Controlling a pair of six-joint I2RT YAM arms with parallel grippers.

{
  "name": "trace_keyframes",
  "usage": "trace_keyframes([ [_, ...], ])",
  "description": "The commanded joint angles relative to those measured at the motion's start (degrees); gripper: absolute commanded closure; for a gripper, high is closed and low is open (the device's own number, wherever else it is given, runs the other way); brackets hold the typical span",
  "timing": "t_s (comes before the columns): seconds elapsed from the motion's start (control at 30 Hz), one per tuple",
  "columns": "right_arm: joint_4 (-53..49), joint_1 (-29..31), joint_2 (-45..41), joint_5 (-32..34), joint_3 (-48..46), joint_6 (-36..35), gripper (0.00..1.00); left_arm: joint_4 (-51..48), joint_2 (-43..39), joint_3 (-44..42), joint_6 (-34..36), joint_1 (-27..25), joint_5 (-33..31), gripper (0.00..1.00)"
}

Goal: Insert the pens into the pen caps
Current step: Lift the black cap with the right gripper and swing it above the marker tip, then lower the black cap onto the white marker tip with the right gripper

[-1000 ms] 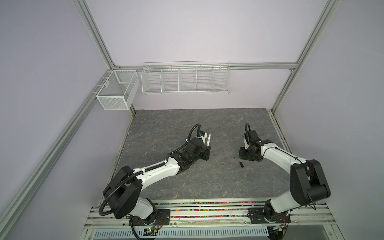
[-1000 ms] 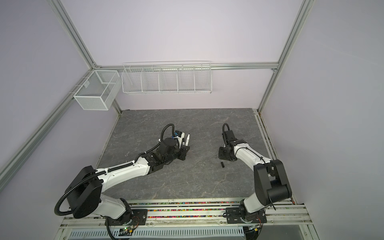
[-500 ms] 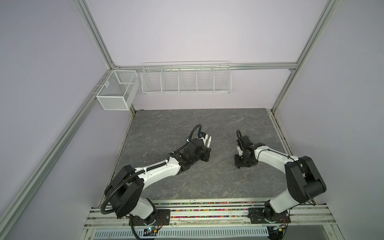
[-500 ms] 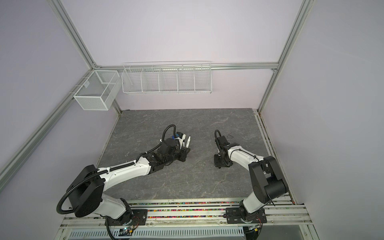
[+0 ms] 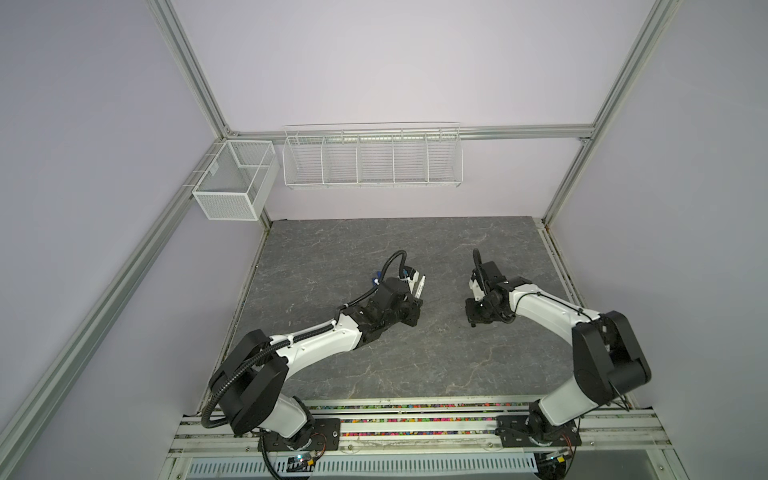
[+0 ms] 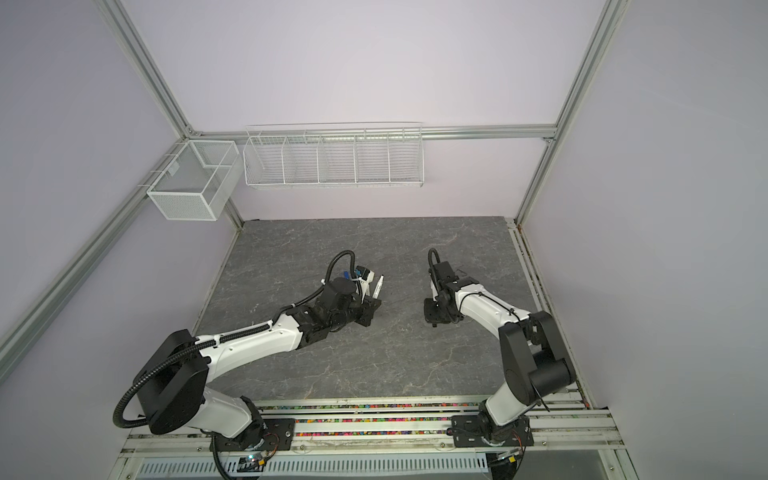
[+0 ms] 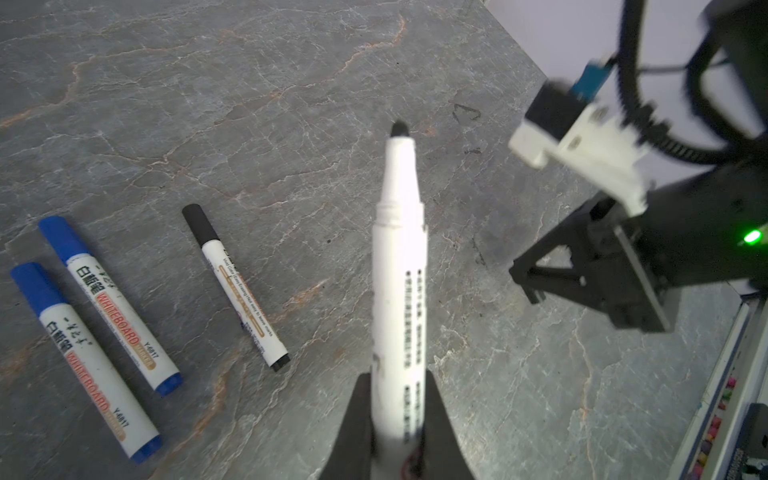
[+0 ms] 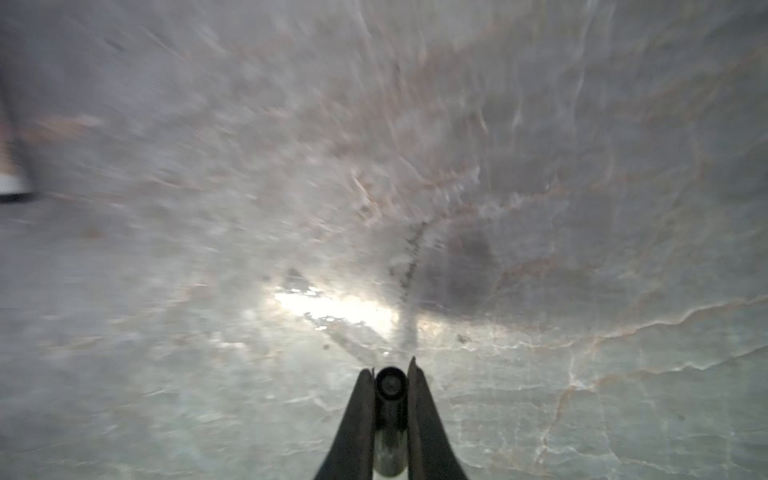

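Left gripper clamps the bare pen, right gripper pinches a cap at bottom centre: line mouth to tip, push straight.

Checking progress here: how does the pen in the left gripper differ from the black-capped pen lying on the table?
The held pen is uncapped, its black tip bare; the lying pen wears its black cap. The held pen is clamped in the left gripper, raised off the table; the lying pen rests flat, untouched. Both have white printed barrels.
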Motion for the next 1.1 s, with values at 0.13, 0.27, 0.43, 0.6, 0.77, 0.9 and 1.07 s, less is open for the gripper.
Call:
trace_keyframes([
  [0.13,13.04,-0.26,-11.27,-16.11,7.85,4.34,0.93,3.48,-1.25,-0.37,3.95,-2.86,4.08,1.00],
  [0.27,18.00,0.59,-11.42,-23.00,8.73,7.48,0.93,5.74,-1.91,-1.04,4.64,-4.09,4.41,1.00],
  [0.43,20.88,1.78,-11.06,-25.36,8.43,8.52,0.93,7.19,-2.50,-1.39,5.01,-4.54,4.40,1.00],
  [0.6,20.55,2.25,-10.75,-25.76,8.28,8.34,0.93,8.08,-2.88,-1.52,5.11,-4.56,4.08,1.00],
  [0.77,19.44,2.45,-11.09,-25.15,7.38,7.15,0.93,8.96,-3.55,-1.80,5.12,-4.58,3.78,1.00],
  [0.9,18.70,2.44,-11.09,-24.00,7.28,6.15,0.93,9.58,-3.84,-2.16,5.19,-4.58,3.60,1.00],
  [1.07,18.29,2.50,-11.05,-24.78,7.37,5.70,0.93,9.73,-3.75,-2.07,5.19,-4.58,3.02,1.00],
])
